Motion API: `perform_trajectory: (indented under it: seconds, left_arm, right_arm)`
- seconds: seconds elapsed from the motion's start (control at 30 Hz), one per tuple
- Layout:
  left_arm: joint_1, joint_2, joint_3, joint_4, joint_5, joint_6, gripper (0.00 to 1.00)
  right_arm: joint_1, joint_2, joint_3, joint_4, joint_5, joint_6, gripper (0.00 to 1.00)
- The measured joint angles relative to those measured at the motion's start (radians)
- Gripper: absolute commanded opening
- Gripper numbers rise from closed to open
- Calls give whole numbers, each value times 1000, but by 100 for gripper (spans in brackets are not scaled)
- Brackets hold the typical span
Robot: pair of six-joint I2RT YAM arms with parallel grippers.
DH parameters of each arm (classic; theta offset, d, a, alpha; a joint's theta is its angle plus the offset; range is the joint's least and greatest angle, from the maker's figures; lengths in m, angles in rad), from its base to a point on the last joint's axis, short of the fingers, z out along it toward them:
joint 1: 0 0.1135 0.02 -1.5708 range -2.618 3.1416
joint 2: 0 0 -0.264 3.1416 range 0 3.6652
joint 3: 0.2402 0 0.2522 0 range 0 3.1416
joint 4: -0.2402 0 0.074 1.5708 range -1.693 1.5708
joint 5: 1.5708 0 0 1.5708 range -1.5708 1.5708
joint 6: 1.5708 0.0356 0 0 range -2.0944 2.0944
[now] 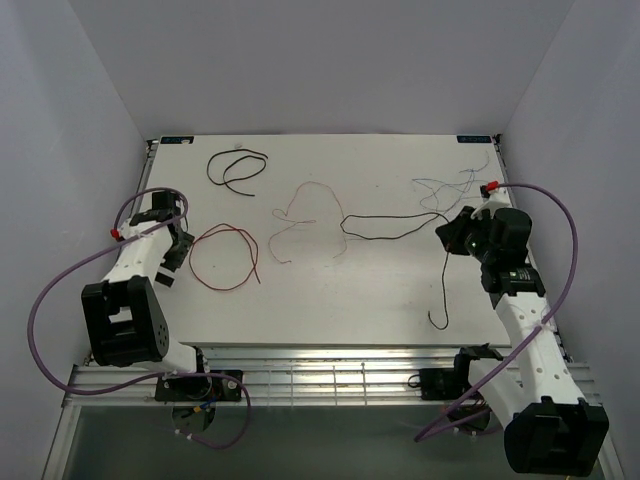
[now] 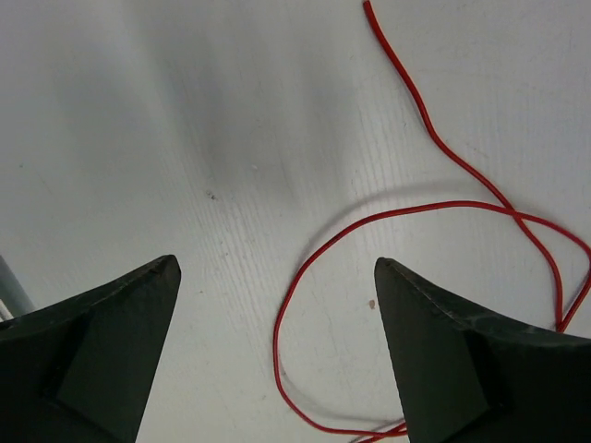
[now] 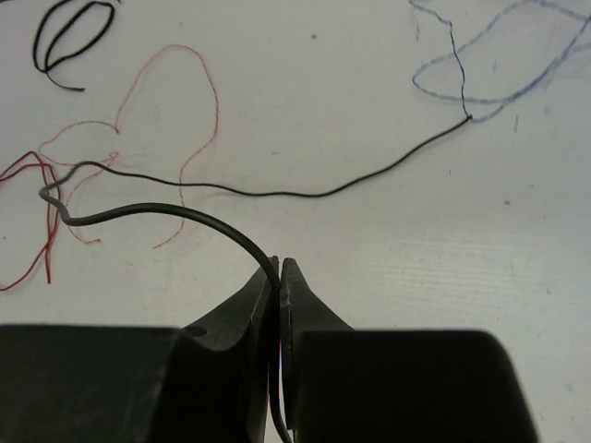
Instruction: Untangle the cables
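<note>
Right wrist view has the right gripper (image 3: 280, 268) pressed together on the long black cable (image 3: 277, 192), the wire pinched between the fingertips and passing down out of sight behind them. From the pinch this cable arcs left to a sharp bend, doubles back and runs rightward across the table (image 1: 400, 290). It ends at the far right, where its tip meets the pale blue-grey cable (image 3: 489, 92). Its long axis therefore lies left to right, beyond the gripper, with the contested end to the far right of the hand and the bend to the left. On the way it appears to cross a strand of the pale pink cable (image 3: 199, 83), and its bend sits just beside that cable's loops. In the overhead view a free tail of the same wire trails from the gripper toward the near edge. The right arm is plainly the nearer one to this cable, so the coming move likely turns on drawing it away from the blue-grey tangle, toward the near side or the left. The left gripper (image 2: 275, 266) hangs with its fingers apart, holding nothing, over the red cable (image 2: 434, 138), which lies in a loop of its own at the left. The short black cable (image 1: 235, 168) rests at the far left, well apart from the others.
</note>
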Motion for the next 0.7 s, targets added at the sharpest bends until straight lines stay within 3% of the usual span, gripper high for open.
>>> perform_trajectory:
  seconds: [0.13, 0.23, 0.33, 0.37, 0.4, 0.7]
  left_arm:
    - [0, 0, 31, -63, 10, 32, 98]
    - [0, 1, 74, -124, 6, 51, 98]
    - [0, -8, 108, -159, -6, 68, 98]
    - [0, -17, 113, -164, -10, 74, 98]
    - [0, -26, 116, -171, -13, 80, 98]
    - [0, -186, 167, -175, -31, 149, 98]
  right_arm:
    - [1, 21, -109, 5, 52, 49, 10]
    - [1, 62, -166, 4, 77, 85, 26]
    - [1, 81, -188, -11, 93, 106, 54]
    - [1, 81, -189, -18, 103, 109, 97]
    - [1, 79, -189, -27, 114, 115, 90]
    - [1, -29, -77, -171, 164, 64, 90]
